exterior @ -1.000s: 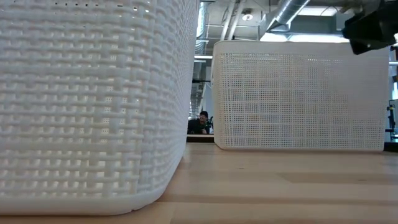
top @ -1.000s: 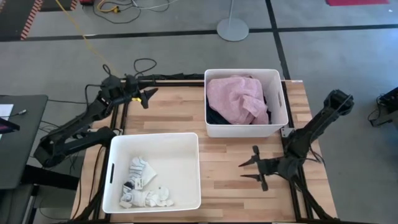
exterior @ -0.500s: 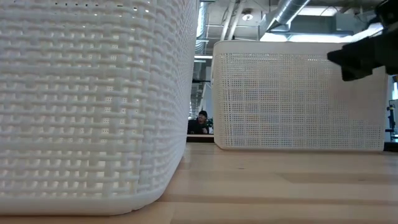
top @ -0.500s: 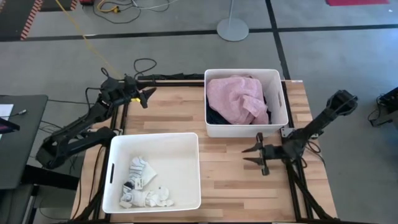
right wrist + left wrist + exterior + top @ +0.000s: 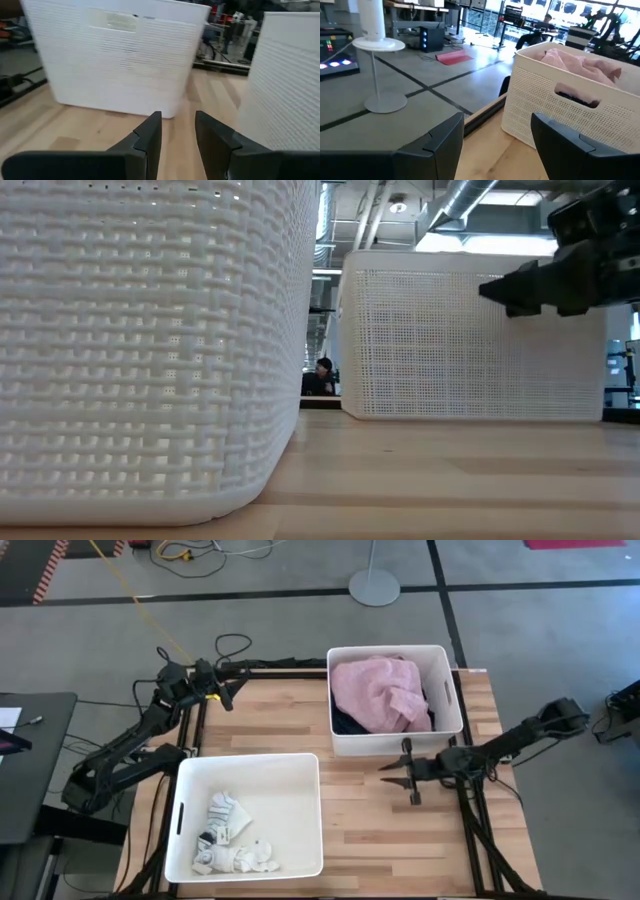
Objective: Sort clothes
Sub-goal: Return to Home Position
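Observation:
A pink garment (image 5: 380,692) lies on top of dark clothes (image 5: 348,726) in the white bin (image 5: 445,660) at the far right; it also shows in the left wrist view (image 5: 580,64). Small white and striped socks (image 5: 232,838) lie in the white bin (image 5: 300,768) at the near left. My right gripper (image 5: 396,774) is open and empty, raised above the table just in front of the clothes bin's near wall, fingers pointing toward the table's left. My left gripper (image 5: 228,692) is open and empty at the table's far left corner. My right gripper's far finger (image 5: 407,747) stands at the clothes bin's near wall (image 5: 370,748), fingers level and pointing toward the table's left. I cannot tell whether it touches the wall.
Bare wood lies between the two bins (image 5: 360,810) and along the far left (image 5: 270,720). In the right wrist view the sock bin (image 5: 120,60) stands ahead and the clothes bin's wall (image 5: 285,80) is close beside the fingers. A lamp base (image 5: 375,585) and cables lie on the floor beyond.
My right gripper has gone toward the table's far edge and a little left, up to the clothes bin's near wall, closing partway. The clothes bin has shifted slightly toward the far left. My left gripper has drawn slightly back toward the far left corner.

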{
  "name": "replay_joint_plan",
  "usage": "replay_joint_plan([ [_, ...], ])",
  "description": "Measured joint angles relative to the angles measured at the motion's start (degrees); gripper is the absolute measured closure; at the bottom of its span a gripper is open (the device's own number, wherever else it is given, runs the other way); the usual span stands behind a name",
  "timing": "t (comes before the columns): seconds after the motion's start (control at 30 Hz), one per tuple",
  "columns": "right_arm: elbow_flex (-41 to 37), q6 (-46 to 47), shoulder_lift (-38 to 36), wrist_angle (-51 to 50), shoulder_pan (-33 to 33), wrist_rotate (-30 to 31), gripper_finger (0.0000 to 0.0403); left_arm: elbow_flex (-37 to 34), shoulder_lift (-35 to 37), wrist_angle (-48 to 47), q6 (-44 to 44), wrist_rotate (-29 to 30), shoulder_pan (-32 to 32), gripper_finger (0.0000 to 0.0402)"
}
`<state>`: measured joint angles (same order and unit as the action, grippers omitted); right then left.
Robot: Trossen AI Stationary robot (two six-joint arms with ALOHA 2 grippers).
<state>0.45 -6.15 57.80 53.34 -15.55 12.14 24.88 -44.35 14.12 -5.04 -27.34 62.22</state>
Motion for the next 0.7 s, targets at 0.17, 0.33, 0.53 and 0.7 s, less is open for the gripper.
replay_joint_plan([
  [0.17, -0.02, -0.36, -0.02, -0.39, 1.35, -0.24, 0.0267, -5.12, -0.52, 8.63, -1.18, 0.64, 0.0, 0.0178],
  [0.33, -0.04, 0.36, -0.02, -0.26, 1.18, -0.28, 0.0267, -17.71, -0.61, 31.69, -13.06, 2.91, 0.0, 0.0178],
  [0.53, -0.04, 1.77, -0.02, -0.44, 0.72, -0.26, 0.0267, -19.99, -0.3, 31.37, -13.76, 4.15, 0.01, 0.0178],
  [0.7, -0.07, 2.18, -0.02, 0.0, 0.7, -0.26, 0.0267, -17.77, -0.24, 23.01, -7.41, 6.2, 1.41, 0.0178],
])
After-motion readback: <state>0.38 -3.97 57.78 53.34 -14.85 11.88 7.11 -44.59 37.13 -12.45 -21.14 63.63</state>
